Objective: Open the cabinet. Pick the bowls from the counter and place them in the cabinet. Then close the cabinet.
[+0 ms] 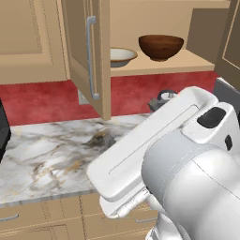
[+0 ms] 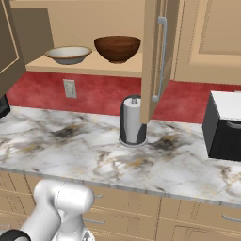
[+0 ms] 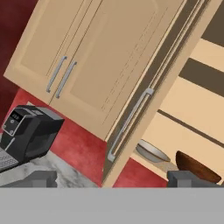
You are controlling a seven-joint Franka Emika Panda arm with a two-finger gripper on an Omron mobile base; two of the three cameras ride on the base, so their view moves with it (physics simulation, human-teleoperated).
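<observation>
The cabinet stands open, its left door swung out over the counter and its right door seen edge-on. Both bowls rest side by side on the bottom shelf: the cream one on the left, the dark wooden one on the right. In the hand view my gripper is open and empty, looking up at the left door's silver handle, with the cream bowl and brown bowl beyond it.
A paper towel roll on a dark grey holder stands on the counter under the right door. A black appliance sits at the right end, a black coffee machine at the left. Drawers run below the worktop.
</observation>
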